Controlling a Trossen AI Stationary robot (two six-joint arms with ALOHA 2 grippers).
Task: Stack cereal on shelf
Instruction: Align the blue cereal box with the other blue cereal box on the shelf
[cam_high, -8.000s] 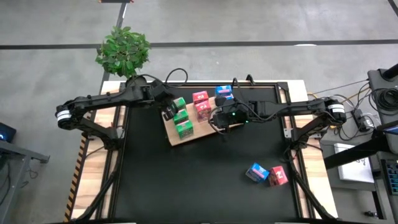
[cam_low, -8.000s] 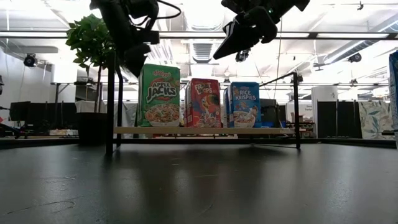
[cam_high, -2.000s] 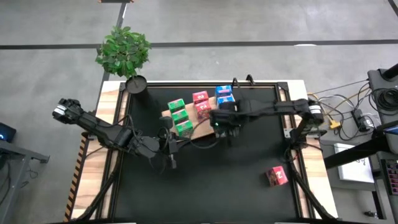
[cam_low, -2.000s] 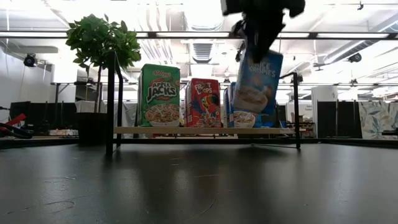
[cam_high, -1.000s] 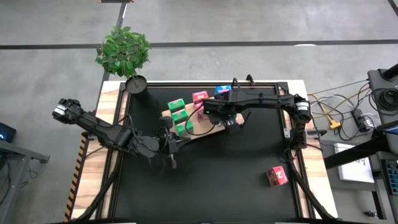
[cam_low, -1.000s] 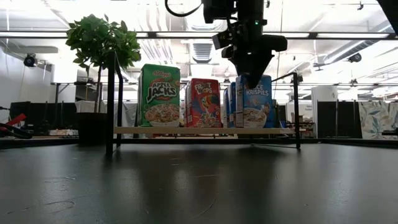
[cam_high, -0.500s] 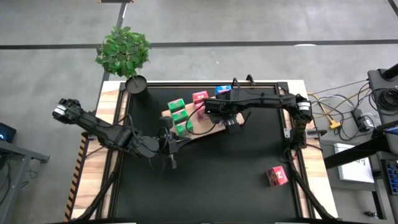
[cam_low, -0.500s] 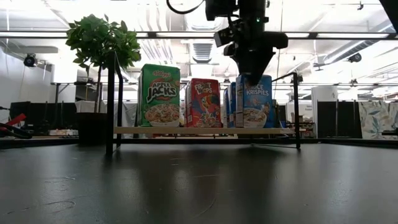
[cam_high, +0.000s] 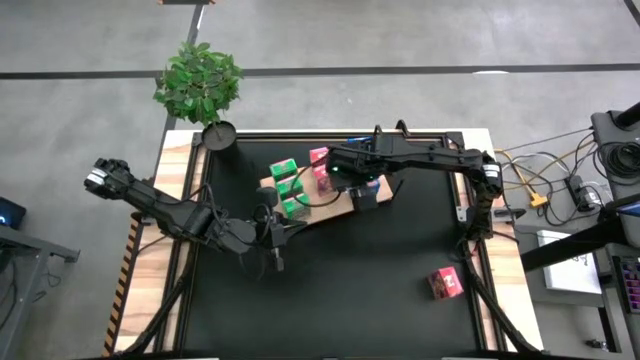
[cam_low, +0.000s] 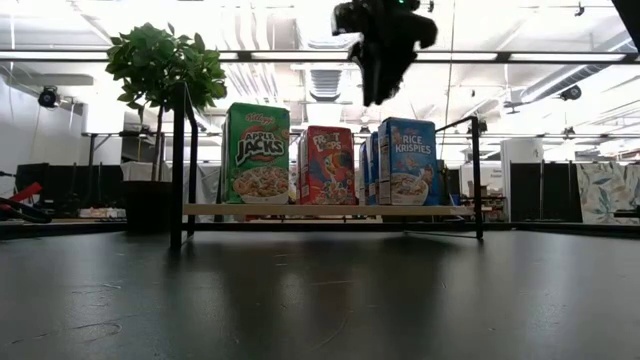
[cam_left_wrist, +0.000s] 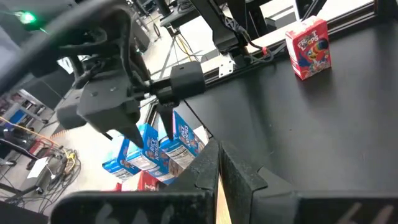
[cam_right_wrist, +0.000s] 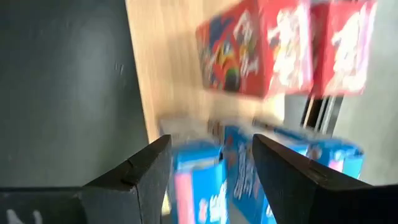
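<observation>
On the shelf, a light-wood board lying at an angle toward the 12 o'clock side of the black tabletop, most of the cereal stands in rows: green boxes toward 9 o'clock, pink-red boxes in the middle, blue boxes toward 3 o'clock and partly hidden beneath the right arm. From the low view the board shows edge-on with a green box, a pink-red box and blue boxes upright on it, side by side. One more pink-red box stands alone on the tabletop toward 4 o'clock, well apart from the shelf; the left wrist view shows it upright near the tabletop's railed edge.

Above the blue boxes, the right tool hangs with its fingers spread and nothing between them; in the low view it sits clear above the box tops, touching none. Its own wrist view looks down past the fingers at blue boxes and pink-red boxes on the wood.

Toward 8 o'clock of the shelf, the left tool hangs high over the bare tabletop, clenched and holding nothing, well apart from the boxes.

Beyond the tabletop's 11 o'clock corner stands a potted plant
</observation>
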